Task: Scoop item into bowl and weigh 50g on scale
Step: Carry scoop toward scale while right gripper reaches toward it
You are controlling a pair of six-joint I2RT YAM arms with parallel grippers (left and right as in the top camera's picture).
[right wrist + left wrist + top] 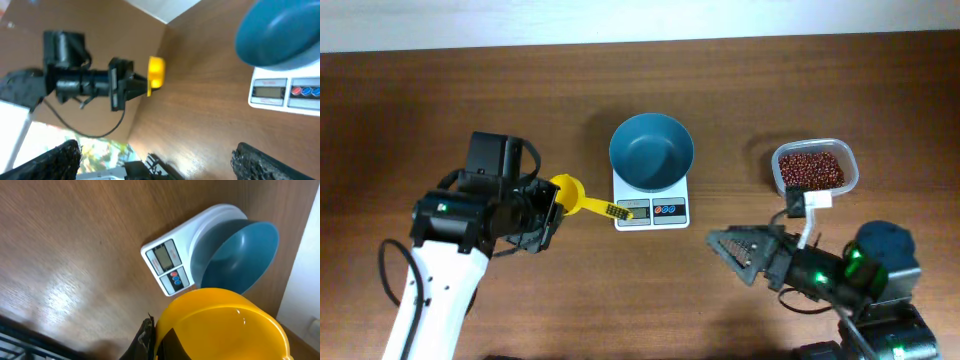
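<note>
The teal bowl [651, 150] stands empty on the white scale [670, 211] at the table's middle. The red-brown beans [810, 168] lie in a clear tub at the right. My left gripper [548, 212] is shut on a yellow scoop [570, 194], whose handle points toward the scale's display. In the left wrist view the empty scoop [225, 325] fills the lower right, with the scale [167, 267] and bowl [240, 255] beyond. My right gripper [735, 250] is open and empty, in front of the scale. The right wrist view shows the bowl [280, 35], scale [285, 92] and scoop [156, 72].
The clear plastic tub [849, 160] holding the beans sits right of the scale, just behind the right arm. A white wall runs along the table's far edge [640, 20].
</note>
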